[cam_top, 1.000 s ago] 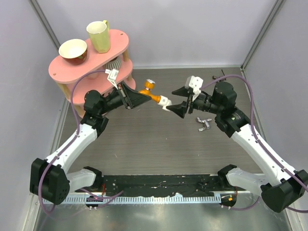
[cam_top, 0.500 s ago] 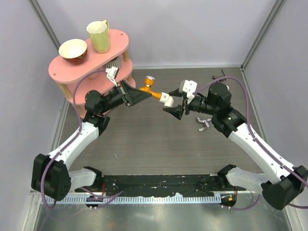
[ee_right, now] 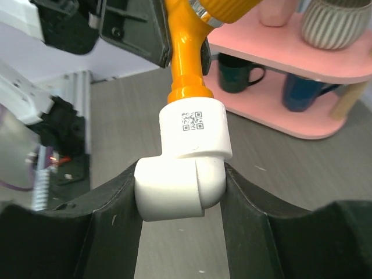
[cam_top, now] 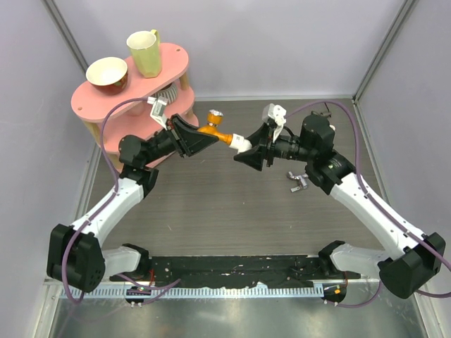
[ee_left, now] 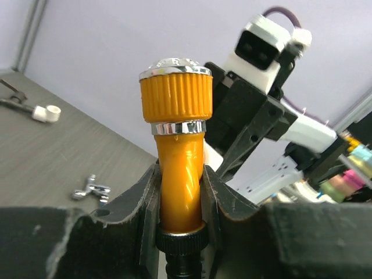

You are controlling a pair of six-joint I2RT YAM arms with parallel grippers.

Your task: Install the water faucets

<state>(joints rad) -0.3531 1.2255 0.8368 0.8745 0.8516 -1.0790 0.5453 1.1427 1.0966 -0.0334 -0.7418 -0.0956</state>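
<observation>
1. Worktop [cam_top: 211, 211]: dark grey, wood-grain finish, flat.
2. Pink shelf [cam_top: 84, 98]: three oval tiers on pale posts, far-left corner. Top tier: yellow-green mug [cam_top: 144, 53] and bowl [cam_top: 107, 72], cream inside w/ dark outside. Lower tier: dark mug [ee_right: 235, 72], blue mug [ee_right: 305, 93], both partly cut off by the tier above; middle tier: ribbed grey cup [ee_right: 337, 23], top out of frame.
3. Left tool [cam_top: 201, 139]: black, narrow, clamped on orange tap stem; held up over worktop centre-rear.
4. Right tool [cam_top: 248, 153]: black, both fingers pressed on sides of white elbow fitting, facing left tool.
5. Orange tap [ee_left: 180, 174]: glossy plastic, round stem, ribbed orange cap, silvery knob [ee_left: 174, 65] w/ knurled edge. Lower end hidden betw. fingers.
6. White elbow fitting [ee_right: 189, 157]: matte plastic, short cyl. bend, orange collar seated at its mouth. QR label [ee_right: 190, 121], black on white; no readable text.
7. Silver tap piece [cam_top: 299, 182]: metal, lying on worktop, right.
8. Dark tap piece [ee_left: 35, 110]: white end, far off; shape prob. a thin rod, blurred.
</observation>
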